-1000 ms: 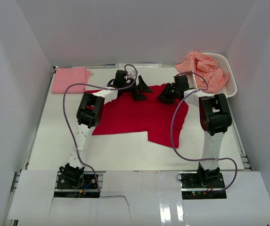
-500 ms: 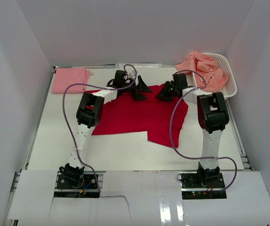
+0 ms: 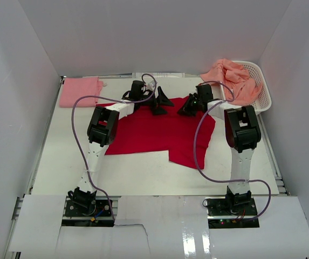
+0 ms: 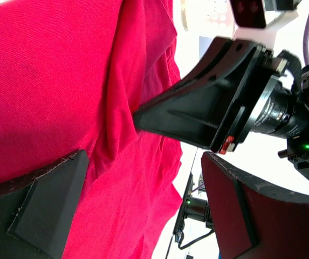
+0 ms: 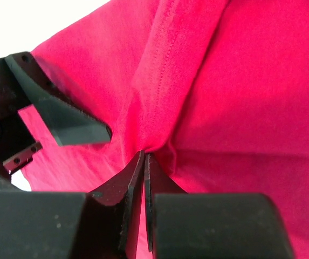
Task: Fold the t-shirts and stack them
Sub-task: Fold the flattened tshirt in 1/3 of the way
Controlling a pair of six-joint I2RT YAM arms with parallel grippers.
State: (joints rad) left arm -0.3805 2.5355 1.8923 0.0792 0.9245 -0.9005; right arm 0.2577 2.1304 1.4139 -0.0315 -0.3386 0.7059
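Note:
A bright red t-shirt (image 3: pixel 159 132) lies spread in the middle of the table. My right gripper (image 3: pixel 187 109) is shut on a pinched fold of red cloth at its far edge; in the right wrist view the jaws (image 5: pixel 144 157) meet on a puckered ridge of the red t-shirt (image 5: pixel 240 81). My left gripper (image 3: pixel 162 102) stands wide open just left of it, over the same far edge. In the left wrist view its fingers (image 4: pixel 46 205) straddle the red t-shirt (image 4: pixel 62 81), holding nothing. A folded light pink t-shirt (image 3: pixel 80 91) lies at the back left.
Crumpled salmon-orange t-shirts (image 3: pixel 231 78) spill out of a white latticed basket (image 3: pixel 263 91) at the back right. White walls close in the table on three sides. The two grippers are close together; one finger of the left gripper (image 5: pixel 62 116) shows in the right wrist view.
My right gripper has closed from half open onto the red cloth and shifted slightly left and farther back. The left arm has stayed put and open.

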